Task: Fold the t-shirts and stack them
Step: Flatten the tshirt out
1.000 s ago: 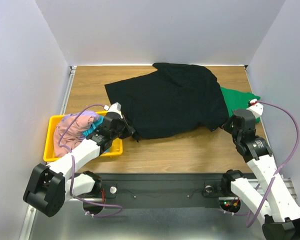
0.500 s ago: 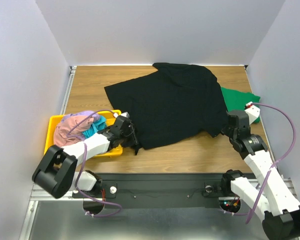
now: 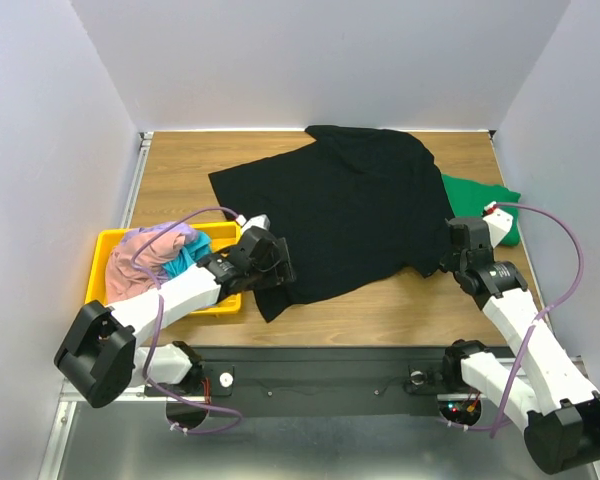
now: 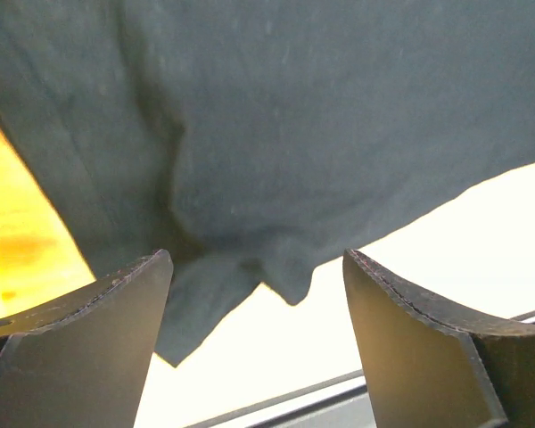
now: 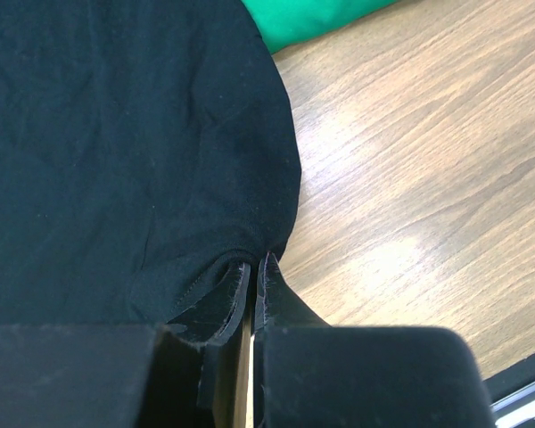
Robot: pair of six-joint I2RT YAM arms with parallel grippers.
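Note:
A large black t-shirt (image 3: 340, 210) lies spread over the middle of the table. My left gripper (image 3: 278, 272) is open and empty just above the shirt's near-left corner. In the left wrist view that corner (image 4: 250, 160) lies loose between the two spread fingers (image 4: 80, 348), with my left gripper (image 4: 257, 259) not touching it. My right gripper (image 3: 448, 262) is shut on the black shirt's near-right hem (image 5: 214, 267). The right wrist view shows the right gripper (image 5: 257, 263) pinching that edge low over the wood. A green t-shirt (image 3: 485, 205) lies partly under the black one at the right.
A yellow bin (image 3: 98, 270) stands at the near left. It holds bunched pink (image 3: 135, 265), teal (image 3: 185, 258) and lavender (image 3: 170, 232) tees. Bare wooden table (image 3: 380, 300) runs along the front edge. White walls close in the back and both sides.
My left gripper has opened and let go of the black shirt's near-left corner, which now lies on the table. The right gripper stays shut on the hem and has moved lower.

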